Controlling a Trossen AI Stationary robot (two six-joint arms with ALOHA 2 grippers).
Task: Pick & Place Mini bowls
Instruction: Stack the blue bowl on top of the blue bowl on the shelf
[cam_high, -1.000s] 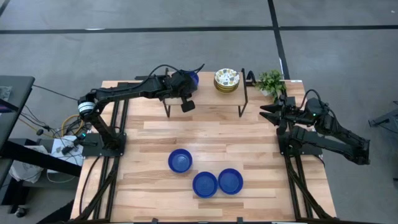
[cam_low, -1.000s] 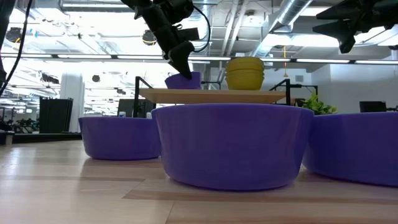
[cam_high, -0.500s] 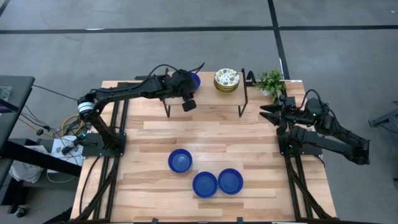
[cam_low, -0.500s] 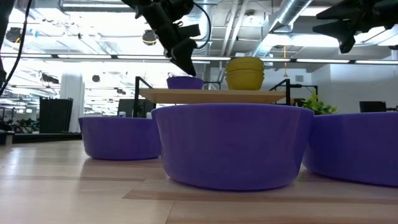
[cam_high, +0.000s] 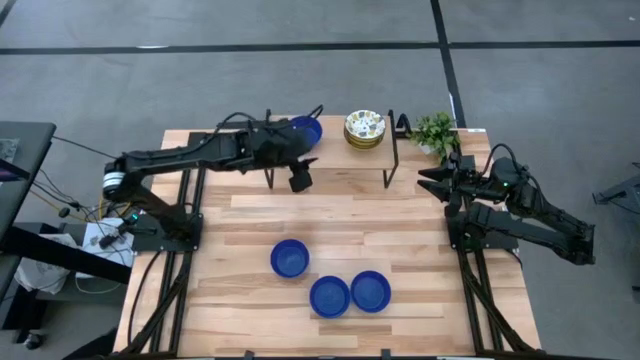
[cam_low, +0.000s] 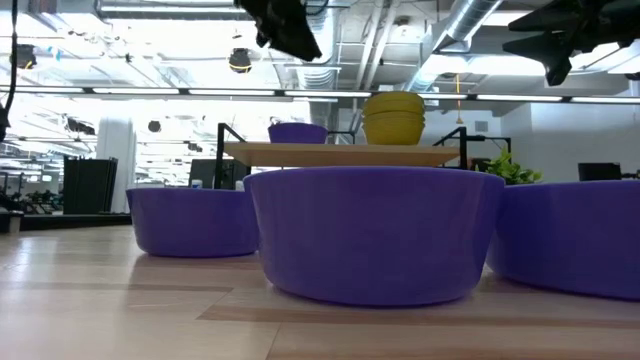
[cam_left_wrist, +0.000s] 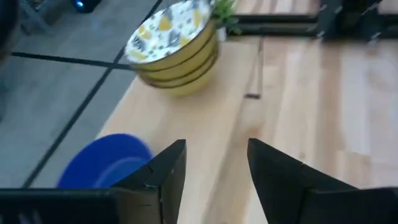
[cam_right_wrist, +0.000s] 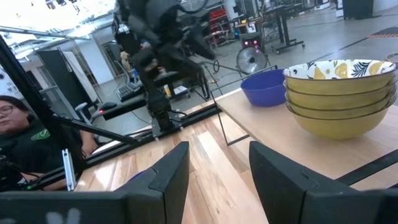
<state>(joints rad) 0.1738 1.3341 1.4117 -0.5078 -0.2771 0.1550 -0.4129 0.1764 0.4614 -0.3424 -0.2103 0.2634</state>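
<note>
High view: glossy cobalt blue mini bowl (cam_high: 306, 129) sits on the raised wooden shelf (cam_high: 330, 158), beside the stack of yellowish floral bowls (cam_high: 365, 129).

Left wrist view: left gripper (cam_left_wrist: 214, 163) open, empty.

Right wrist view: right gripper (cam_right_wrist: 217, 163) open, waiting.

Judgement: bowls rigid, slick, chippable; pinch the rim.

One camera hangs high, looking straight down on the whole bench (cam_high: 330, 230). Another sits at bench level, close behind three blue bowls (cam_low: 375, 232), facing the raised shelf (cam_low: 340, 153). Each wrist camera looks past its own tool; both share the stacked patterned bowls (cam_left_wrist: 177, 53) on that shelf.
</note>
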